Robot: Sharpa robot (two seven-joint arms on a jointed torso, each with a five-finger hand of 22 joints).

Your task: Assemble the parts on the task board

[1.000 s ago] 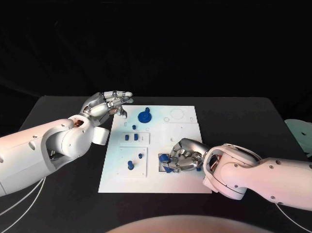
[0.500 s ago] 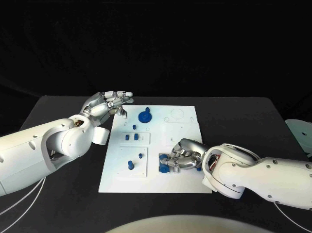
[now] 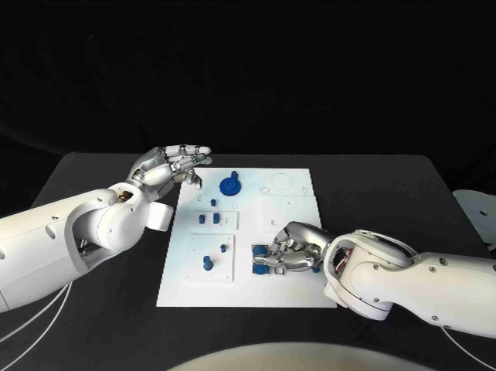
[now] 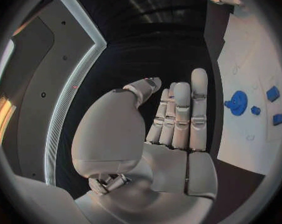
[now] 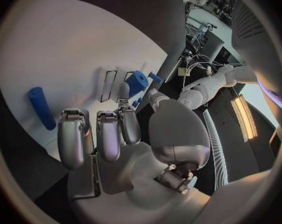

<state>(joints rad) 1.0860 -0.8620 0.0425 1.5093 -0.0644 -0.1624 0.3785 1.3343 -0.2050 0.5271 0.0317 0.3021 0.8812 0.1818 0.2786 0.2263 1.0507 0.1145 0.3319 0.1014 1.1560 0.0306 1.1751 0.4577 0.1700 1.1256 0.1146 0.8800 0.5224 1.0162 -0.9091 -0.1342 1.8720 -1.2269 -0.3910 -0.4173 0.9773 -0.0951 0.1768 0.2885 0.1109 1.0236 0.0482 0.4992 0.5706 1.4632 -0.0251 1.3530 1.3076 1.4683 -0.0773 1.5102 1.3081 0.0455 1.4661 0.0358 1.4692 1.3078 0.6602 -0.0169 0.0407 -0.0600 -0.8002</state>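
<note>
Your right hand (image 3: 287, 251) sits low and right of centre in the head view, fingers curled down over the lower right part of the task board (image 3: 287, 209). A blue cylinder (image 3: 260, 250) lies just off its fingertips on the left, and the cylinder's other end (image 3: 262, 270) shows below them; you cannot tell whether the fingers touch or pinch it. In the right wrist view the fingers (image 5: 110, 132) lie side by side, and a blue cylinder shows between a fingertip and the thumb. Another blue cylinder (image 5: 40, 107) lies flat on the white plate well apart to one side.

Your left hand (image 3: 172, 165) hangs at the upper left corner of the board, fingers pressed together and holding nothing; the left wrist view shows the fingers (image 4: 181, 114) straight and close, palm bare. A blue disc with a stem (image 3: 230, 185) stands on the board just right of that hand. Small blue pegs (image 3: 210, 218) stand in the middle left section, and a blue knob (image 3: 208, 263) in the lower left.

The right palm and forearm cover the lower right of the board; whatever lies there is hidden.

Against a second ago, the right hand has turned slightly and its fingers sit closer over the blue cylinder. The left hand has stayed put.
</note>
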